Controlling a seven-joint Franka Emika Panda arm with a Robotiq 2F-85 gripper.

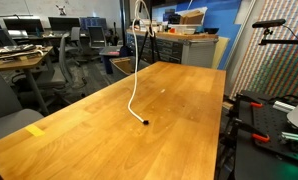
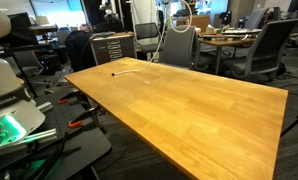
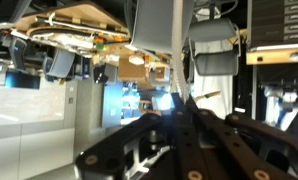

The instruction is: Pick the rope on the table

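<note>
Gripper point(image 3: 179, 118): in the wrist view the jaws were pressed together, w/ a thin pale strand running up btwn them. I judged that strand to be the rope point(image 1: 135, 70), pinched somewhere along its upper part. I couldn't make out the gripper in either exterior view; the rope simply ran up out of the top of the picture.

From there the rope hung down in a loose curve. Its lower end lay on the bench point(image 1: 109, 140), and the dark tip point(image 1: 146, 122) rested on the wood well in from every edge. An exterior view showed a short stretch lying flat on the bench point(image 2: 129, 72) before the rest rose.

Risks as I saw them:
- Thin, slick cord in a flat pinch, so it could creep through the jaws and drop, esp. w/ any jerk on my end.
- The tip was on the wood, so the pick wasn't complete. A sideways move before more lift would drag it across the planks, and a snag in the grain could tug the rope out.
- A long free length would swing on a fast move and could catch on the clutter beyond the bench's far edge.

Count: 1 gripper, 1 rope, 1 dark tip, 1 bench, 1 yellow tape mark point(image 1: 35, 130) close to a long edge near a corner. Nothing else on the bench that I could see. Office chairs and desks behind: several, too cluttered to count.
</note>
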